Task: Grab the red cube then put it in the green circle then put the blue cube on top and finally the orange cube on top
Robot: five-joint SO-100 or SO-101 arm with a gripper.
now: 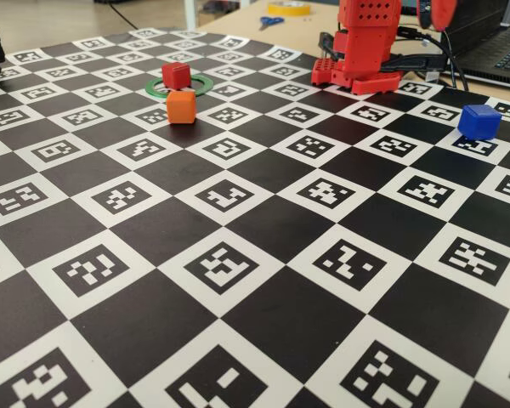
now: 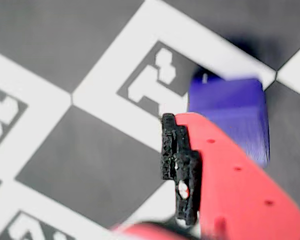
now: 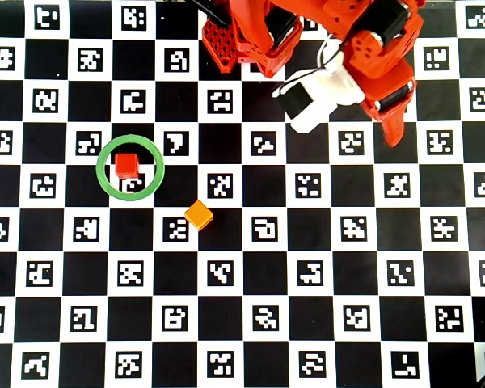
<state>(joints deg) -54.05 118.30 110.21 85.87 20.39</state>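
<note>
The red cube (image 1: 176, 75) (image 3: 127, 166) sits inside the green circle (image 1: 206, 82) (image 3: 102, 170). Just outside the ring, the orange cube (image 1: 181, 106) (image 3: 199, 215) rests on the board. Far to the right in the fixed view is the blue cube (image 1: 478, 120). My arm hides it in the overhead view. In the wrist view the blue cube (image 2: 235, 115) lies just beyond the tip of my red finger, whose black pad (image 2: 176, 160) faces left, away from the cube. No second finger shows beside the pad. My gripper (image 3: 392, 133) hangs open above the board, holding nothing.
The checkerboard mat with printed markers (image 3: 242, 323) covers the table. The red arm base (image 1: 365, 42) (image 3: 250, 36) stands at the far edge. Scissors (image 1: 270, 21) and a tape roll (image 1: 289, 8) lie behind the mat, and a laptop (image 1: 501, 51) is at the back right.
</note>
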